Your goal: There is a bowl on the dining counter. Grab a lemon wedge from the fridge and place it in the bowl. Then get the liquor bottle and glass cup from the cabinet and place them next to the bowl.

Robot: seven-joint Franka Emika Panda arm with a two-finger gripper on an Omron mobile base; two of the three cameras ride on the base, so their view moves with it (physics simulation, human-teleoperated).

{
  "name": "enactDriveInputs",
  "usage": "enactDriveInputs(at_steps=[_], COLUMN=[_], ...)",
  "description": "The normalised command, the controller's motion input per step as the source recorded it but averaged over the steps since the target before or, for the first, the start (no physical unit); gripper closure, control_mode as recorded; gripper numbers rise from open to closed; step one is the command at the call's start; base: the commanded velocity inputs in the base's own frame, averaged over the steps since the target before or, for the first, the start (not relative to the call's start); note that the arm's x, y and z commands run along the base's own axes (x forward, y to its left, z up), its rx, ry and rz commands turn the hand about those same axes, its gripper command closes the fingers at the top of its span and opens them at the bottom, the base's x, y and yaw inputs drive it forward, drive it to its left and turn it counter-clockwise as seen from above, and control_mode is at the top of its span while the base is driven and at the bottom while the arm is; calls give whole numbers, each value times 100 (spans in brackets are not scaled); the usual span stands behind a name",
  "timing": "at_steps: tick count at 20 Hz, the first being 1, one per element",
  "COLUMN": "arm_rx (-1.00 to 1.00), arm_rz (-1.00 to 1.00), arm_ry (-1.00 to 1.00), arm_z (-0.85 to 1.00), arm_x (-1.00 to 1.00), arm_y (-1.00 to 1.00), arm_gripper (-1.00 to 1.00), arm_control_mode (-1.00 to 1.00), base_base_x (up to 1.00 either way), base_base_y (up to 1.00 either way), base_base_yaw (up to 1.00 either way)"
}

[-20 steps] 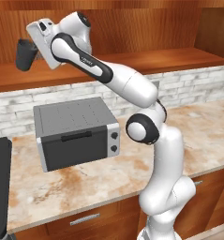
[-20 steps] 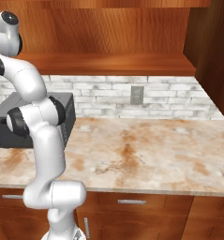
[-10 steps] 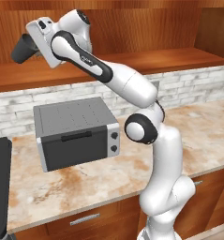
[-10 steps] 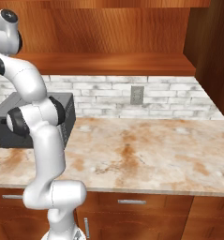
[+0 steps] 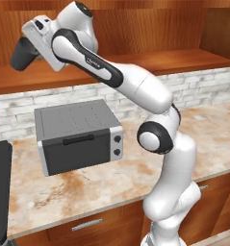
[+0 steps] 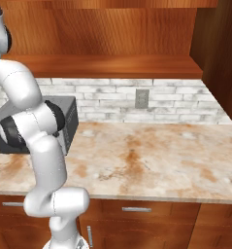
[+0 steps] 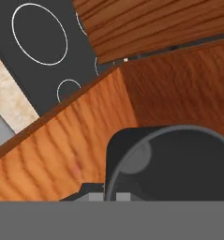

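the glass cup is a dark grey tapered tumbler with no handle, and from the hand view its round rim and dark hollow sit right at the camera. the gripper is clamped shut on the cup's wall, holding it in the air in front of the wooden cabinet, above its shelf and the grey toaster oven. the cup lies tilted, its long axis slanting down and left, its narrow base pointing away from the hand.

White brick backsplash, marble counter, wall outlet
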Motion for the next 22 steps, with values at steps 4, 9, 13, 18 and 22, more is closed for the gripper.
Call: enactDriveInputs(at_steps=[4, 9, 13, 18, 22], arm_rx=[2, 13, 16, 6, -2], arm_rz=[-1, -6, -12, -7, 0], arm_ry=[-16, -16, -9, 3, 5], arm_z=[-24, 5, 2, -17, -18], arm_x=[-83, -71, -65, -43, -5], arm_y=[-15, -66, -85, -60, -22], arm_gripper=[100, 100, 100, 100, 100], arm_control_mode=[-100, -100, -100, -100, -100], base_base_x=[0, 0, 0, 0, 0], base_base_y=[0, 0, 0, 0, 0], base_base_yaw=[0, 0, 0, 0, 0])
